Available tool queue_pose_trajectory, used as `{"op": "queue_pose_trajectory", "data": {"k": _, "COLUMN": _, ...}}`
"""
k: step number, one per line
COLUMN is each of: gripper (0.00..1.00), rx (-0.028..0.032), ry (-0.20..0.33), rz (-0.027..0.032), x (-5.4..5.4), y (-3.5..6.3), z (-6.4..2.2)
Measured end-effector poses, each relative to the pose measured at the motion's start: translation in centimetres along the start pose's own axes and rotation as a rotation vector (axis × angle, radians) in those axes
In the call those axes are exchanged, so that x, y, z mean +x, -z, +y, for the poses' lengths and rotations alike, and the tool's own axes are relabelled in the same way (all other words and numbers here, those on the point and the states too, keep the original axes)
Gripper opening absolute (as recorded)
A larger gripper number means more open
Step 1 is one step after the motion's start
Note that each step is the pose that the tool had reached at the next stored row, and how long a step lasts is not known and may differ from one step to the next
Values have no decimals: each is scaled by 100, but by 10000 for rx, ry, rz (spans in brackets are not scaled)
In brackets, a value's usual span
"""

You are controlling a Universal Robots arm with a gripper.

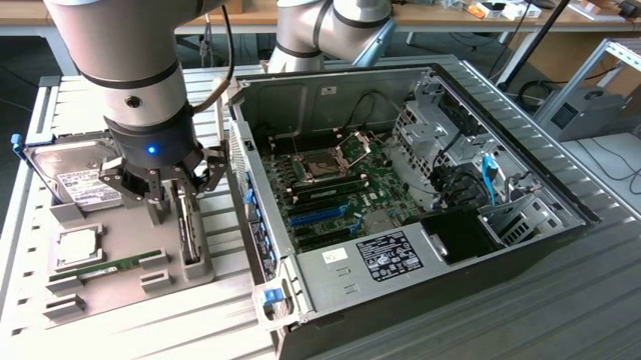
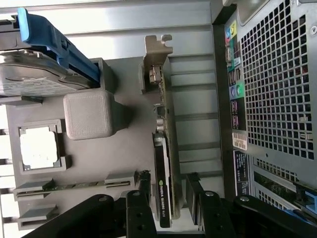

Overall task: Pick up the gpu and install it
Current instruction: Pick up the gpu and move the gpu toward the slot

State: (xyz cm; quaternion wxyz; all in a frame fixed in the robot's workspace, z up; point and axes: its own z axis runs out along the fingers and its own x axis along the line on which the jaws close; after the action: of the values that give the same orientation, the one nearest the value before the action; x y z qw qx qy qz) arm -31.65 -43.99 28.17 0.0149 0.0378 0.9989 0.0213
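The gpu (image 1: 188,229) stands on its long edge in a slot of the grey holder tray (image 1: 125,232), just at the exterior view's left of the open computer case (image 1: 401,187). In the wrist view the gpu (image 2: 162,163) shows a dark face and a silvery end bracket at its far end. My gripper (image 1: 173,196) hangs right over the card. It is open (image 2: 168,184), with one black finger (image 2: 143,196) on each side of the card's near end and a gap at both sides. The motherboard (image 1: 331,191) lies bare inside the case.
On the same tray lie a hard drive (image 1: 75,176) with a blue bracket, a CPU (image 1: 75,246) and a green RAM stick (image 1: 105,266). A grey block (image 2: 89,114) rises from the tray beside the card. The case's rear wall (image 2: 277,89) stands close by.
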Motion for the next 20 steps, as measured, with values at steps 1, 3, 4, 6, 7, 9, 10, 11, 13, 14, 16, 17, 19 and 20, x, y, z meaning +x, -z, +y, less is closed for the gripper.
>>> {"op": "queue_pose_trajectory", "data": {"k": 1, "gripper": 42, "rx": 2, "ry": 0, "rz": 1, "x": 0, "y": 0, "z": 0}}
{"op": "queue_pose_trajectory", "data": {"k": 3, "gripper": 42, "rx": 4, "ry": 0, "rz": 3, "x": 0, "y": 0, "z": 0}}
{"op": "queue_pose_trajectory", "data": {"k": 4, "gripper": 42, "rx": 2, "ry": -1, "rz": -1, "x": 0, "y": -7, "z": 0}}
{"op": "queue_pose_trajectory", "data": {"k": 6, "gripper": 42, "rx": 2, "ry": 0, "rz": 0, "x": 1, "y": -41, "z": -2}}
{"op": "queue_pose_trajectory", "data": {"k": 7, "gripper": 42, "rx": 2, "ry": 0, "rz": 0, "x": 2, "y": -76, "z": -3}}
{"op": "queue_pose_trajectory", "data": {"k": 9, "gripper": 42, "rx": 2, "ry": 0, "rz": 0, "x": 3, "y": -114, "z": -5}}
{"op": "queue_pose_trajectory", "data": {"k": 10, "gripper": 42, "rx": 2, "ry": 0, "rz": 0, "x": 4, "y": -142, "z": -6}}
{"op": "queue_pose_trajectory", "data": {"k": 11, "gripper": 42, "rx": 3, "ry": 1, "rz": 1, "x": 4, "y": -161, "z": -7}}
{"op": "queue_pose_trajectory", "data": {"k": 13, "gripper": 42, "rx": 3, "ry": 0, "rz": 1, "x": 6, "y": -199, "z": -9}}
{"op": "queue_pose_trajectory", "data": {"k": 14, "gripper": 42, "rx": 3, "ry": 0, "rz": 1, "x": 6, "y": -216, "z": -10}}
{"op": "queue_pose_trajectory", "data": {"k": 16, "gripper": 42, "rx": 2, "ry": 0, "rz": 0, "x": 7, "y": -252, "z": -11}}
{"op": "queue_pose_trajectory", "data": {"k": 17, "gripper": 42, "rx": 2, "ry": 0, "rz": 0, "x": 8, "y": -271, "z": -12}}
{"op": "queue_pose_trajectory", "data": {"k": 19, "gripper": 42, "rx": 2, "ry": 0, "rz": 1, "x": 9, "y": -309, "z": -14}}
{"op": "queue_pose_trajectory", "data": {"k": 20, "gripper": 42, "rx": 3, "ry": 0, "rz": 1, "x": 9, "y": -320, "z": -14}}
